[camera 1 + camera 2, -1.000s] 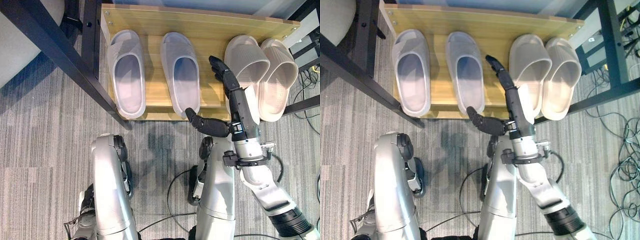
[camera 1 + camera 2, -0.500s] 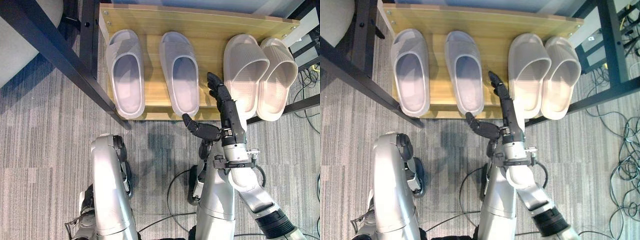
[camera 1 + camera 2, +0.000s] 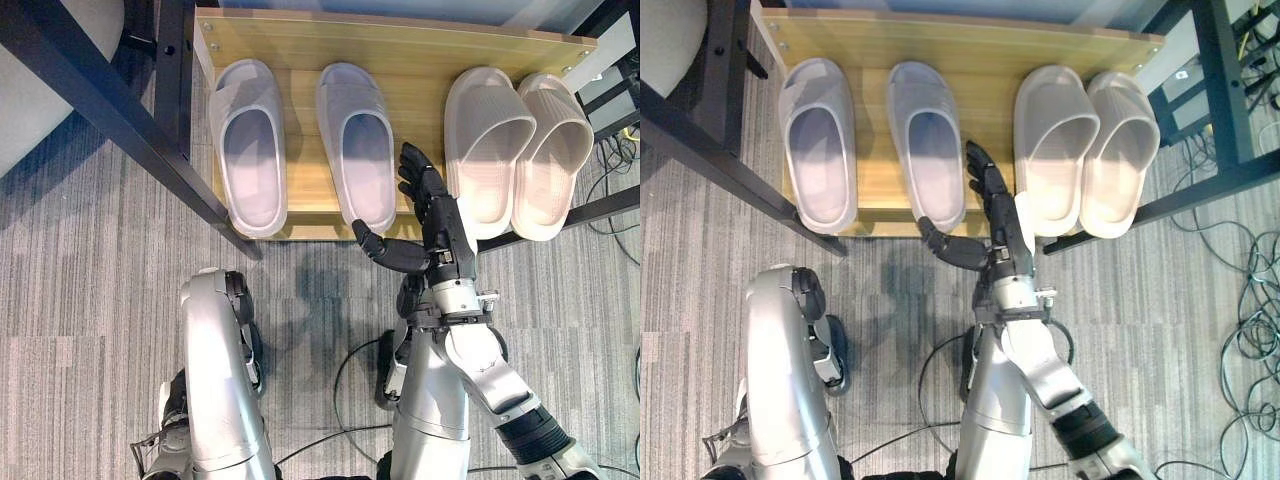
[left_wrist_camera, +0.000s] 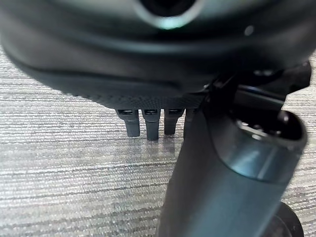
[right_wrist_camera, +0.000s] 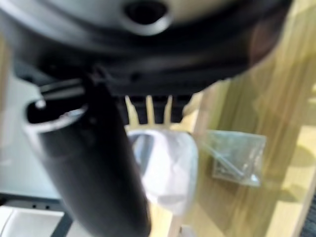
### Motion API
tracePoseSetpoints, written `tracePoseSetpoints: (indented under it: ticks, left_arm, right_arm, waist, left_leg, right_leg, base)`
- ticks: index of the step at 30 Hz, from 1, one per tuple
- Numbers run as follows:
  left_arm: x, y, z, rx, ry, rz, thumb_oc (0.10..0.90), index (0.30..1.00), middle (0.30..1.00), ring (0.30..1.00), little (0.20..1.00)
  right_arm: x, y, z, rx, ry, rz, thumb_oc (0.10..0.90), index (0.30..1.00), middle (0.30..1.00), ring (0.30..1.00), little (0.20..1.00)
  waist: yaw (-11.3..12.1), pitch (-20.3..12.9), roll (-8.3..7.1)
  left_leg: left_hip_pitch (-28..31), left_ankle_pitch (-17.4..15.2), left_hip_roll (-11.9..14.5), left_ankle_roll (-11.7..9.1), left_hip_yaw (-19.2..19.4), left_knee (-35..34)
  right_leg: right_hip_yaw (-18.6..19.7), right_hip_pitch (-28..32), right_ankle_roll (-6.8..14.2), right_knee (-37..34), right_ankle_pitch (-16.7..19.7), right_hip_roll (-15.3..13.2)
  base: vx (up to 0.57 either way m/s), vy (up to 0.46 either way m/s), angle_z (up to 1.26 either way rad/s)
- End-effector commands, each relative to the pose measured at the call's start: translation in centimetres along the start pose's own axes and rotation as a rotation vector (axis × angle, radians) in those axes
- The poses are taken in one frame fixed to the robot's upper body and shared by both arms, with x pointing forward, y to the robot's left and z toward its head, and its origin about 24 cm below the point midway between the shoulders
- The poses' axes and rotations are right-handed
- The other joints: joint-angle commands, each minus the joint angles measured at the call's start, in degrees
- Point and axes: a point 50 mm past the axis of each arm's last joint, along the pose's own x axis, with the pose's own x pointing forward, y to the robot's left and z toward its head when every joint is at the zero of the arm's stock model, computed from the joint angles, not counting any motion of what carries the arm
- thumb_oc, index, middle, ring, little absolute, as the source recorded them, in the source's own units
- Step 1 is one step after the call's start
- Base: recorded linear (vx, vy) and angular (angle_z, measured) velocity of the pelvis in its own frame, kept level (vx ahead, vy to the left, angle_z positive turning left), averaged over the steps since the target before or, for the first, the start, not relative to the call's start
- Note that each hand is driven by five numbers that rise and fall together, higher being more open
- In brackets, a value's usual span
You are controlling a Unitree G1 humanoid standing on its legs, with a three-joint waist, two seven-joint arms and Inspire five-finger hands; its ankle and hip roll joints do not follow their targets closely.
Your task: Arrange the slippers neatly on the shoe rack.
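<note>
four slippers on the shoe rack, long axes running front to back: grey pair spaced apart toward the left edge, beige pair pressed together, overlapping and slightly skewed by the right edge, heels over the front edge. right hand above the front edge between inner grey slipper and inner beige slipper, fingers straight, thumb spread leftward, holding nothing; beige just to its right; left hand hanging low over carpet, fingers relaxed, empty. likely next: nudging the beige pair straight.
</note>
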Motion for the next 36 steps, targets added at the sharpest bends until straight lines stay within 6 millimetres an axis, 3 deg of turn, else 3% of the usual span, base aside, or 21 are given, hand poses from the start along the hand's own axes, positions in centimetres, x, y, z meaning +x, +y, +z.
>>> tracePoseSetpoints:
  ticks: [1,17,36]
  left_arm:
    - [-0.6,-1.1,-1.2,0.085,0.019,-0.026,0.8,0.9,0.9,0.9,0.9]
    - [0.2,-1.1,0.8,0.094,-0.024,-0.01,0.8,0.9,0.9,0.9,0.9]
    - [0.3,-1.6,1.1,0.095,-0.018,0.0,0.8,0.9,0.9,0.9,0.9]
  right_arm:
    - [2.4,0.2,5.4,0.089,-0.279,-0.021,0.8,0.9,0.9,0.9,0.9]
    - [5.4,2.6,7.1,0.177,-0.321,0.052,0.8,0.9,0.9,0.9,0.9]
    - [4.4,5.4,7.1,0.339,-0.27,0.148,0.8,0.9,0.9,0.9,0.9]
  waist:
    - [2.53,-1.6,0.91]
    - [3.17,-1.6,1.34]
    - [3.19,-1.6,1.21]
  left_leg:
    - [6.78,-7.09,-2.68,4.48,-3.56,-3.89]
    - [6.78,-7.09,-2.81,4.33,-3.69,-3.39]
    - [6.78,-6.97,-2.84,4.15,-3.42,-3.84]
  right_leg:
    - [5.97,0.26,-9.3,-3.65,4.43,1.18]
    - [5.99,0.26,-9.1,-3.15,4.82,1.34]
    - [6.09,0.26,-9.03,-3.24,5.1,1.61]
  base:
    - [0.0,0.0,0.0]
    - [0.0,0.0,0.0]
    - [0.0,0.0,0.0]
